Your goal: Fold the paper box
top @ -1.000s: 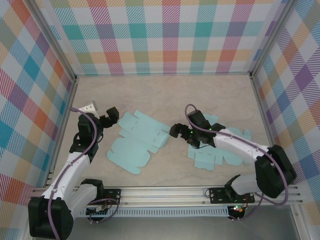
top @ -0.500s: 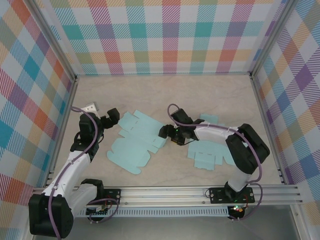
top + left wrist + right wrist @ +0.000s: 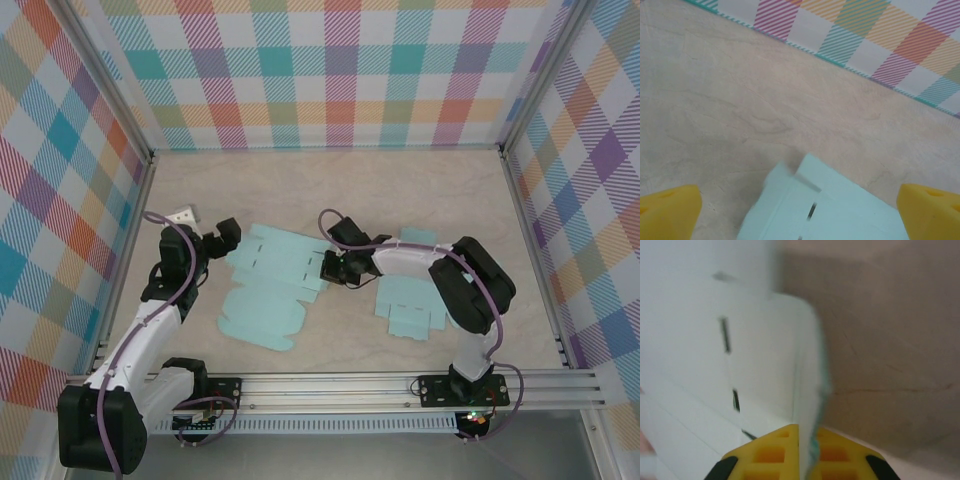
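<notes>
The flat, pale teal die-cut paper box blank [image 3: 268, 285] lay unfolded on the beige marbled surface [image 3: 330, 190] between the two arms. The right gripper [image 3: 328, 266] was clamped on the edge of its right-hand flap, yellow fingers [image 3: 765, 455] pressed together on the thin card. The left gripper [image 3: 222, 240] hung with its jaws spread wide high above the table near the blank's far left corner, holding nothing, and a second teal paper blank [image 3: 410, 308] lay flat under the right arm.

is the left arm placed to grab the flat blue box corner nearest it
Not yet. The left gripper stands open but still too high to grip that corner of the flat box, though nothing lies on or before it, and the right gripper pinches the opposite edge, out of its way.
</notes>
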Controlling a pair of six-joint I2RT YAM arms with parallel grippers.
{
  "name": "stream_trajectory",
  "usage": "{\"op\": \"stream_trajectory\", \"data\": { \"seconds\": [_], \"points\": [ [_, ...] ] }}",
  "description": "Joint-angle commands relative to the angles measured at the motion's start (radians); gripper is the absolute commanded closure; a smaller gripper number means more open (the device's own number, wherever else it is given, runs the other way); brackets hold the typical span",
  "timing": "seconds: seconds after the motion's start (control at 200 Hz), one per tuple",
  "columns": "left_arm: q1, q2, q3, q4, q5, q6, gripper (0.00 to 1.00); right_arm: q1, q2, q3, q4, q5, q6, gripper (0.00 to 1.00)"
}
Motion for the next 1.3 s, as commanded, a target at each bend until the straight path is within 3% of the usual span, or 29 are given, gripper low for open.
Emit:
{"op": "stream_trajectory", "data": {
  "seconds": [0.0,0.12,0.3,0.415,0.545,0.804,1.039,1.294],
  "points": [
    [-0.008,0.028,0.065,0.002,0.062,0.055,0.0,-0.001,-0.044,0.03,-0.012,0.076,-0.189,1.0],
    [-0.008,0.079,0.124,0.022,0.149,0.122,0.0,-0.009,-0.12,0.005,0.043,0.097,-0.389,1.0],
    [-0.007,0.208,0.295,-0.038,0.456,0.372,0.0,-0.044,-0.215,0.004,0.049,0.078,-0.643,1.0],
    [-0.007,0.309,0.44,-0.193,0.633,0.575,0.18,-0.077,-0.243,0.006,0.044,0.022,-0.739,1.0],
    [-0.006,0.39,0.576,-0.41,0.73,0.803,0.2,-0.103,-0.273,-0.011,0.051,-0.022,-0.806,1.0],
    [-0.006,0.517,0.716,-0.614,0.707,1.01,0.23,-0.158,-0.33,-0.061,0.087,-0.146,-0.88,1.0],
    [-0.007,0.62,0.809,-0.764,0.73,1.182,0.06,-0.187,-0.345,-0.074,0.099,-0.206,-0.915,1.0],
    [0.011,0.678,0.864,-0.816,0.704,1.26,0.05,-0.207,-0.356,-0.089,0.128,-0.258,-0.921,1.0]
  ]
}}
